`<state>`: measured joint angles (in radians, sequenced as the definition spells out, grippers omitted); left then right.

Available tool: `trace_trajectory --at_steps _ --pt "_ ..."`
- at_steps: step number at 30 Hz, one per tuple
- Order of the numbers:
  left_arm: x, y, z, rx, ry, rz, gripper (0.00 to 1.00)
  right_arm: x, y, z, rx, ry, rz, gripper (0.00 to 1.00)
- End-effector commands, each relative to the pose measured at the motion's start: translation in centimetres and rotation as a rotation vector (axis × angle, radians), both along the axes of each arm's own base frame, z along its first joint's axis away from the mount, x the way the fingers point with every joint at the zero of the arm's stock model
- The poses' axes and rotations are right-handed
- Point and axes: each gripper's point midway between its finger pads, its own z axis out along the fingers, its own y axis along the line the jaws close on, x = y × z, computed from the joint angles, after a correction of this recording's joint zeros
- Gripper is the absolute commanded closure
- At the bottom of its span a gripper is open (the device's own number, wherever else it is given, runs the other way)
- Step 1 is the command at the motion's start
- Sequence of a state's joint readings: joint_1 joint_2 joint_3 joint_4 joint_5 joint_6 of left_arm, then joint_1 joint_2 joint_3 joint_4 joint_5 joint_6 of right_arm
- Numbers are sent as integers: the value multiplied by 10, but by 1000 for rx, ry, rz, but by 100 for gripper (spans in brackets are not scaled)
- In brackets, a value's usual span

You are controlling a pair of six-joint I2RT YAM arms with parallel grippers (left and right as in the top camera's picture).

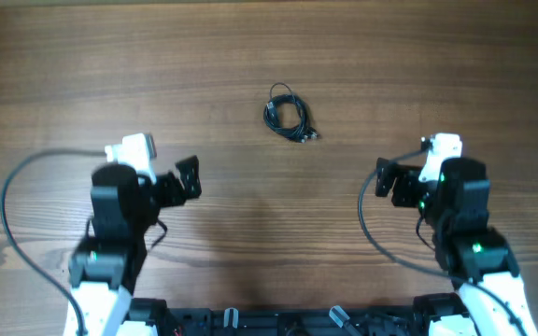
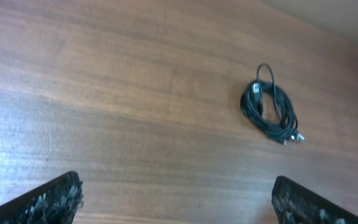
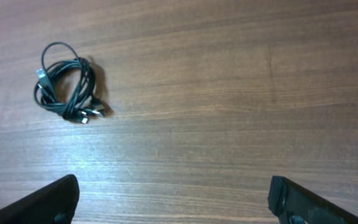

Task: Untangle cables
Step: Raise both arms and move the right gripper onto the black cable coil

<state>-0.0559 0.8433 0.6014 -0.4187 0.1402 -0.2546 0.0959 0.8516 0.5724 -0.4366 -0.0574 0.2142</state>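
The cables point(image 1: 288, 114) lie as one small tangle of thin black wire with small plug ends on the wooden table, at the centre far side. In the left wrist view the cables point(image 2: 269, 107) sit ahead and to the right; in the right wrist view the cables point(image 3: 64, 90) sit ahead and to the left. My left gripper point(image 1: 188, 179) hovers near-left of the bundle, open and empty, well short of it. My right gripper point(image 1: 389, 182) hovers near-right, also open and empty. The left gripper point(image 2: 178, 198) and right gripper point(image 3: 174, 198) show bare wood between their fingertips.
Thick black arm cables loop beside each arm: the left arm's cable point(image 1: 12, 219) and the right arm's cable point(image 1: 372, 238). The arm bases stand at the near table edge point(image 1: 269, 322). Bare wooden table point(image 1: 269, 205) lies between the grippers and the bundle.
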Motion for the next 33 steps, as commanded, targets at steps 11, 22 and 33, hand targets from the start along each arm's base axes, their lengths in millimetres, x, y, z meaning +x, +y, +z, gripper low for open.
trace_trajectory --at_steps 11,22,33 --pt "-10 -22 17 -127 331 -56 0 4 -4 36 -67 241 6 0" --pt "3 -28 30 -151 257 -85 0 15 29 52 76 164 131 0" --pt "3 -9 7 -66 333 3 0 41 55 57 72 266 202 1"
